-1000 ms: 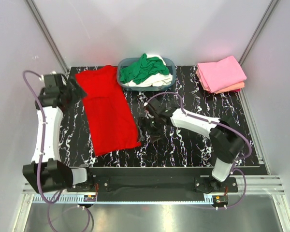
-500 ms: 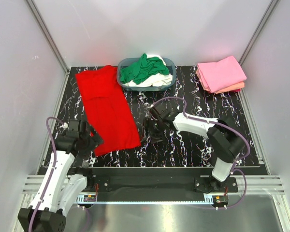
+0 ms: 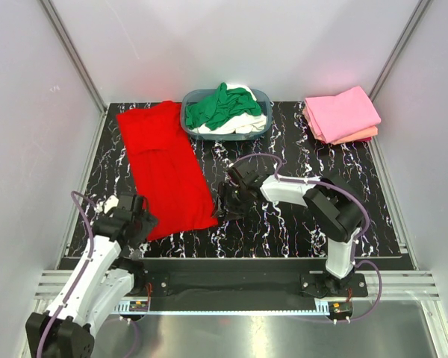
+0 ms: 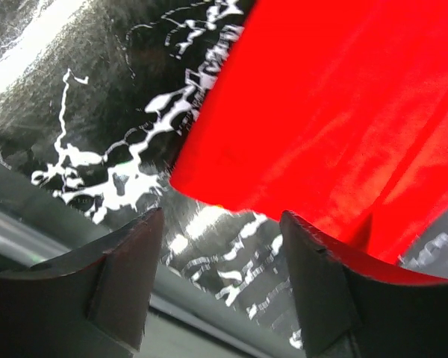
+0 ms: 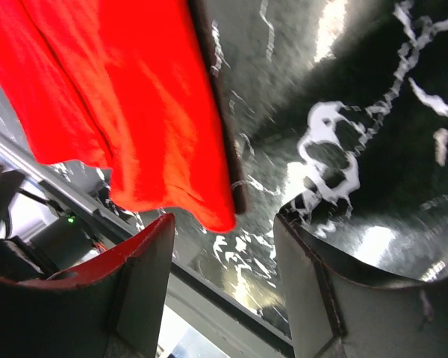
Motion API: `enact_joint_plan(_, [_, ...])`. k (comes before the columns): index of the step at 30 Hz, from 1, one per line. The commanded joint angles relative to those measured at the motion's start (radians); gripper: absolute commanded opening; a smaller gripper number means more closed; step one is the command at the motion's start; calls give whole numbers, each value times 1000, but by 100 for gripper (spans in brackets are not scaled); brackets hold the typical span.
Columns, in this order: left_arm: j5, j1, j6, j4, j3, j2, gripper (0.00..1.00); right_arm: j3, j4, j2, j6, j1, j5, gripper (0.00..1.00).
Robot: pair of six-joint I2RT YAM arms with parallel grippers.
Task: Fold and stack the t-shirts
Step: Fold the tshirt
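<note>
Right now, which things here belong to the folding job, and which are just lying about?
Job: flat bright red cotton t-shirt; crumpled green shirt, white shirt beneath it; folded pink shirt atop salmon one.
Lying about: blue-grey plastic basket; black marbled table.

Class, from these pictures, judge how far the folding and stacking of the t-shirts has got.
Done: the pink and salmon shirts lie folded in a stack at the far right. In hand: the red shirt lies flat as a long strip, left claw and right claw open at its near corners. Left: the green and white shirts, heaped in the basket.
</note>
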Motion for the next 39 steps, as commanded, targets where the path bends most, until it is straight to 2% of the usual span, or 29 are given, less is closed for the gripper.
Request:
enact_joint_plan(1, [-71,-12,-60,94,-53,28,67,-5,71,32,25,-6,-25,63])
enact_joint_plan(10, [-110,-32,-85,136,-148,16,59,-7,108,80,40,-6,-43,59])
enact_joint_plan(17, [-110,-32,-68,193,-181,-10,49,-28,133,100,57,-3,-51,50])
enact_joint_plan(22, [-113,-33,-45,216,-181,-6,43,-28,142,118,62,-3,-54,41])
enact_joint_plan(25, [-99,-33,-34,254,-181,14,35,-27,148,124,63,-3,-57,32])
enact_joint_plan(28, [-75,-33,-14,312,-178,54,15,-27,148,126,62,-3,-60,20])
enact_joint_plan(29, [-72,-33,-8,334,-180,62,0,-27,147,126,60,-3,-57,14])
enact_joint_plan(33, [-42,-35,6,300,-160,42,0,-18,118,103,45,-3,-53,0])
enact_joint_plan(37, [-4,-36,-35,161,-105,-125,0,-5,26,40,14,-3,2,0])
enact_joint_plan(39, [27,-44,-66,110,-77,-159,0,-18,-31,-19,10,-3,29,0])
